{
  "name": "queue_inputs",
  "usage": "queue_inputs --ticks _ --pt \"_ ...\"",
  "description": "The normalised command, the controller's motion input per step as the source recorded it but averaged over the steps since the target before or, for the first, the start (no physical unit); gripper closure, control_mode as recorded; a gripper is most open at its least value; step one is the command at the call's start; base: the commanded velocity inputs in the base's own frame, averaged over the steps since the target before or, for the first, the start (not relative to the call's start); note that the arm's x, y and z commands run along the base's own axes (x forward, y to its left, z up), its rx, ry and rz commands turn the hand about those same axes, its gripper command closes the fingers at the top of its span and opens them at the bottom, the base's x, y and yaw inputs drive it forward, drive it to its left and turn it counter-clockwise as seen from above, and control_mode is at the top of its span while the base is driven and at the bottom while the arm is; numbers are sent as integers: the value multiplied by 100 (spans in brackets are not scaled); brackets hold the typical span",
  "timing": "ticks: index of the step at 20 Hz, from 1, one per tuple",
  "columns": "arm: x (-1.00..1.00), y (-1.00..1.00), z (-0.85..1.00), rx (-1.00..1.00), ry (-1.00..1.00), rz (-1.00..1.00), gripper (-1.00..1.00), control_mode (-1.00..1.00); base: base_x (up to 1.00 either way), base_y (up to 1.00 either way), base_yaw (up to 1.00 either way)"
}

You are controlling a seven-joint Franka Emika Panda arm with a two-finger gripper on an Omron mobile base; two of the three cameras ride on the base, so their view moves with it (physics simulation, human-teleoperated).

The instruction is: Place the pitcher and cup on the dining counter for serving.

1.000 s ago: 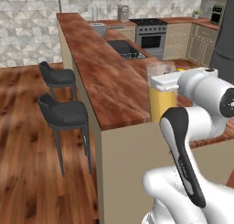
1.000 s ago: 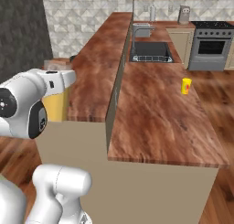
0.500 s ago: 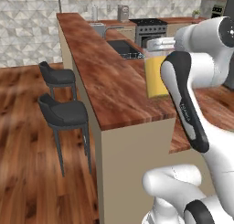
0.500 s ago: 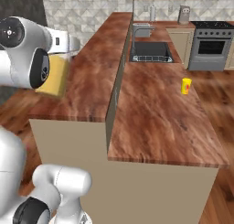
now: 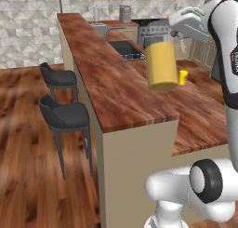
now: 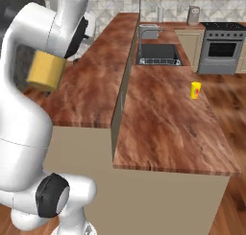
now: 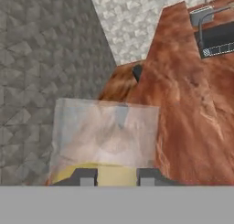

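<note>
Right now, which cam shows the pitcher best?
Left base view: the pitcher shows whole, tilted, held up over the dining counter. Right base view has it partly behind the arm. Hand view gives only the clear rim close up.

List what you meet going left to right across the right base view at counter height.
pitcher → dining counter → sink → cup → stove
</note>
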Motion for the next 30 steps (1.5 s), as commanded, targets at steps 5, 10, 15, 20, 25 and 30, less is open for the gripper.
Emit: queue_inputs --ticks 5,10,15,20,25,30 --pt "0 7 -33 23 -31 17 100 -100 0 0 0" --pt "29 18 -16 7 -22 13 100 -100 0 0 0" --pt "52 23 -10 0 -20 5 100 -100 0 0 0" --pt "78 22 -10 0 -3 1 100 -100 0 0 0" --pt "86 2 -2 0 0 0 100 -100 0 0 0" --pt "85 0 -9 1 0 0 100 -100 0 0 0"
